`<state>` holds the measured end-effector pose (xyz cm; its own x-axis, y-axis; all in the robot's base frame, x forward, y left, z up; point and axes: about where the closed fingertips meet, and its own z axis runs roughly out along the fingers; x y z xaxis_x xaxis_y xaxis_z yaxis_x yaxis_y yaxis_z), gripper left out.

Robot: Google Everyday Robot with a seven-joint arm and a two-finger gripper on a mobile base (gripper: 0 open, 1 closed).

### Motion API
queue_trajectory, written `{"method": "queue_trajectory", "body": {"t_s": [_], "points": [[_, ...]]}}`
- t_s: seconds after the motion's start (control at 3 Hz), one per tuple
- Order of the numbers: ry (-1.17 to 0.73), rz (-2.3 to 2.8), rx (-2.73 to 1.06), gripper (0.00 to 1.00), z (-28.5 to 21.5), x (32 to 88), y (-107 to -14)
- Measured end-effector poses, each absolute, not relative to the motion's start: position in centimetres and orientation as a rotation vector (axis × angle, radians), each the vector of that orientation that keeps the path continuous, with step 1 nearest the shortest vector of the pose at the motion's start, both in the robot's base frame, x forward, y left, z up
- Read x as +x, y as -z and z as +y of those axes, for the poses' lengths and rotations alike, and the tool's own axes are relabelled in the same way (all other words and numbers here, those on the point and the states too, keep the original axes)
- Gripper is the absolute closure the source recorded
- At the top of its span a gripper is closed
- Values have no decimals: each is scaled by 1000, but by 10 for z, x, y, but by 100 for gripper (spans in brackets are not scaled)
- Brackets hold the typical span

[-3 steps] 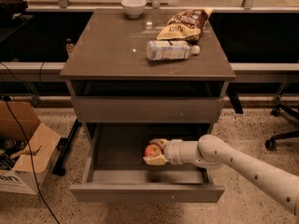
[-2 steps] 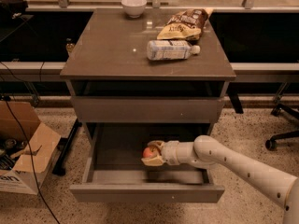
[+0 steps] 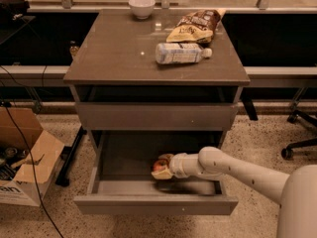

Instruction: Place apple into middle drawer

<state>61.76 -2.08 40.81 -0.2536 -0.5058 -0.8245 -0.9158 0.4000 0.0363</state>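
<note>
The middle drawer (image 3: 154, 205) is pulled open below the flat closed front panel, and its grey tray floor and side walls show. My gripper (image 3: 161, 168) reaches in from the right on the white arm and is low inside the drawer, right of the middle. It is opening around the small red-orange apple (image 3: 159, 165), which sits between the fingers just above or on the drawer floor. I cannot tell whether the apple touches the floor.
On the cabinet top lie a plastic bottle (image 3: 181, 53), a chip bag (image 3: 196, 26) and a white bowl (image 3: 141, 6). A cardboard box (image 3: 25, 157) with cables stands on the floor at left. An office chair base (image 3: 299, 145) is at right.
The gripper with the apple has moved slightly left and lower inside the open drawer. Nothing else has moved.
</note>
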Motion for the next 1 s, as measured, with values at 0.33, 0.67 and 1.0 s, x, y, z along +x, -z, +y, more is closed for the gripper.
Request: {"method": "queue_trajectory", "body": {"t_s": [0.33,0.67,1.0], "points": [[-714,1962,-1151,35,-23,609,-394],[-716,1958,-1159,12,-20,609,-394],[-720,1957,-1161,0,-18,609,-393]]}}
